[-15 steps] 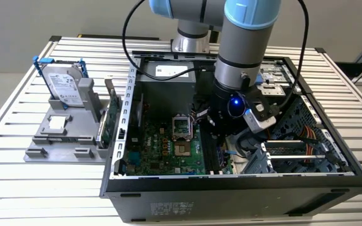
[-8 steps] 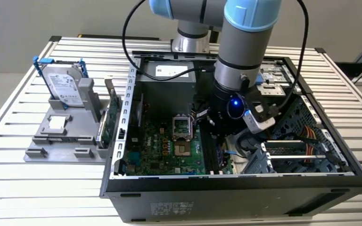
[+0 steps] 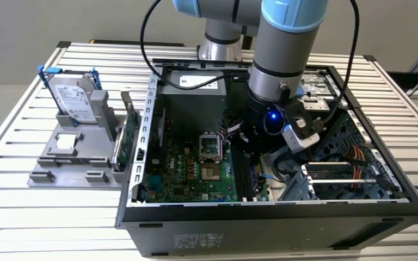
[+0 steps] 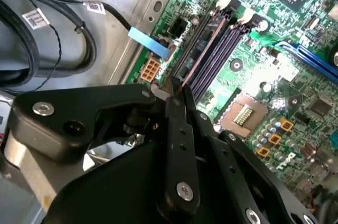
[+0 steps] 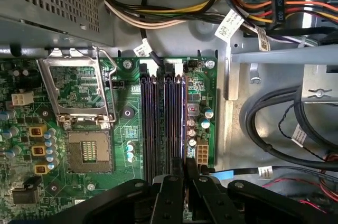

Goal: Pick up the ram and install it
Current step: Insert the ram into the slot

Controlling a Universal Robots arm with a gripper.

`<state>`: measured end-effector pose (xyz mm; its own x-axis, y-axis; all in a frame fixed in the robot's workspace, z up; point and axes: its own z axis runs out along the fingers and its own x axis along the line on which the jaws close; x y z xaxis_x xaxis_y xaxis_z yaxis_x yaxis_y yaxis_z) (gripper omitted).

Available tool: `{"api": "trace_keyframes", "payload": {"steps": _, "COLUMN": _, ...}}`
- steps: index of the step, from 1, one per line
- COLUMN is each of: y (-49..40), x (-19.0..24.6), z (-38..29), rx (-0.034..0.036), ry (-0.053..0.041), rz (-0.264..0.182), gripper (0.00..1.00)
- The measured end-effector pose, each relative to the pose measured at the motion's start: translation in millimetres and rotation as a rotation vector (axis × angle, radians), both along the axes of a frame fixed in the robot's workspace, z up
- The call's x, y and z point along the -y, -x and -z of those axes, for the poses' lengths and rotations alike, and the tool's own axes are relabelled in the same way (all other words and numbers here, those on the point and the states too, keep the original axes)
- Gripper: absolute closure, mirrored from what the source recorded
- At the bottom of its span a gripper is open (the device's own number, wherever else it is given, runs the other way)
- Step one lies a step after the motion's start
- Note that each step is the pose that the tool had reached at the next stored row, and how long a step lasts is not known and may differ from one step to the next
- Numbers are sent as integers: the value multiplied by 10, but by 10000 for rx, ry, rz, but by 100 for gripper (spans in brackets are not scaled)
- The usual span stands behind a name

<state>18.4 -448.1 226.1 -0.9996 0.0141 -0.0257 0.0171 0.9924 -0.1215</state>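
- Pincer [image 4: 177, 94] pinches the ram [image 4: 203, 49] edge-on, thin edge leading, so it lines up with the memory slots [image 5: 163, 123] just beneath.

We could read no text: the white stickers on the cables [image 5: 228, 25], the hard drive's label [image 3: 76, 98] and the case's front label [image 3: 198, 239] showed only illegible print.
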Motion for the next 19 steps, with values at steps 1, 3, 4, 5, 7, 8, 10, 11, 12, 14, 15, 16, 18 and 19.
{"api": "trace_keyframes", "payload": {"steps": 1, "y": 0, "x": 0, "z": 0, "rx": 0, "ry": -2, "rz": -25, "gripper": 100}}
{"api": "trace_keyframes", "payload": {"steps": 3, "y": 0, "x": 5, "z": -1, "rx": -2, "ry": 14, "rz": -163, "gripper": 100}}
{"api": "trace_keyframes", "payload": {"steps": 4, "y": 0, "x": 7, "z": -2, "rx": -2, "ry": 21, "rz": -234, "gripper": 100}}
{"api": "trace_keyframes", "payload": {"steps": 5, "y": 0, "x": 9, "z": -2, "rx": -3, "ry": 29, "rz": -265, "gripper": 100}}
{"api": "trace_keyframes", "payload": {"steps": 7, "y": 2, "x": 16, "z": -2, "rx": -3, "ry": 45, "rz": -285, "gripper": 100}}
{"api": "trace_keyframes", "payload": {"steps": 8, "y": 2, "x": 26, "z": -1, "rx": -2, "ry": 47, "rz": -296, "gripper": 100}}
{"api": "trace_keyframes", "payload": {"steps": 10, "y": 1, "x": 47, "z": -2, "rx": -2, "ry": 49, "rz": -300, "gripper": 100}}
{"api": "trace_keyframes", "payload": {"steps": 11, "y": 5, "x": 50, "z": -2, "rx": -3, "ry": 50, "rz": -297, "gripper": 100}}
{"api": "trace_keyframes", "payload": {"steps": 12, "y": 12, "x": 50, "z": 0, "rx": -3, "ry": 48, "rz": -298, "gripper": 100}}
{"api": "trace_keyframes", "payload": {"steps": 14, "y": 16, "x": 50, "z": 20, "rx": -2, "ry": 68, "rz": -300, "gripper": 100}}
{"api": "trace_keyframes", "payload": {"steps": 15, "y": 16, "x": 50, "z": 32, "rx": -3, "ry": 93, "rz": -302, "gripper": 100}}
{"api": "trace_keyframes", "payload": {"steps": 16, "y": 16, "x": 50, "z": 44, "rx": -3, "ry": 125, "rz": -301, "gripper": 100}}
{"api": "trace_keyframes", "payload": {"steps": 18, "y": 17, "x": 50, "z": 69, "rx": -4, "ry": 160, "rz": -301, "gripper": 100}}
{"api": "trace_keyframes", "payload": {"steps": 19, "y": 17, "x": 50, "z": 71, "rx": -5, "ry": 164, "rz": -301, "gripper": 100}}
